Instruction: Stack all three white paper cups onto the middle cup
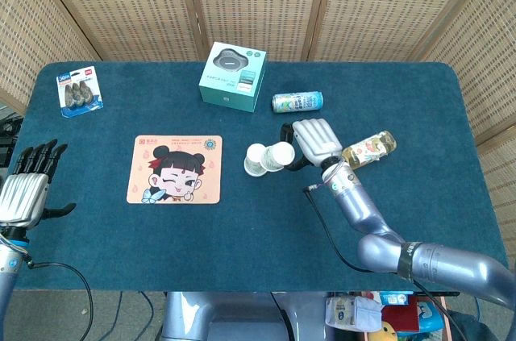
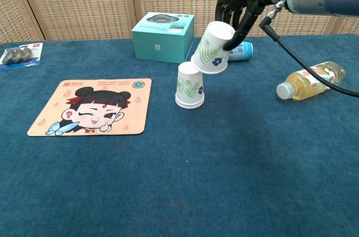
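Note:
A white paper cup [image 2: 189,86] with a leaf print stands upside down mid-table, also seen from above [image 1: 255,160]. My right hand [image 2: 240,3] holds a second white cup [image 2: 212,48], tilted, mouth down, just above and right of the standing cup's top. From the head view, that held cup [image 1: 280,155] lies against the right side of the standing cup, with the right hand [image 1: 316,139] at its right. My left hand [image 1: 27,188] hovers open at the table's left edge, holding nothing.
A teal box [image 2: 163,37] and a lying can [image 1: 297,101] sit behind the cups. A yellow drink bottle [image 2: 309,80] lies at the right. A cartoon mat [image 2: 92,106] lies left of the cups, a blue blister pack [image 1: 80,92] far left.

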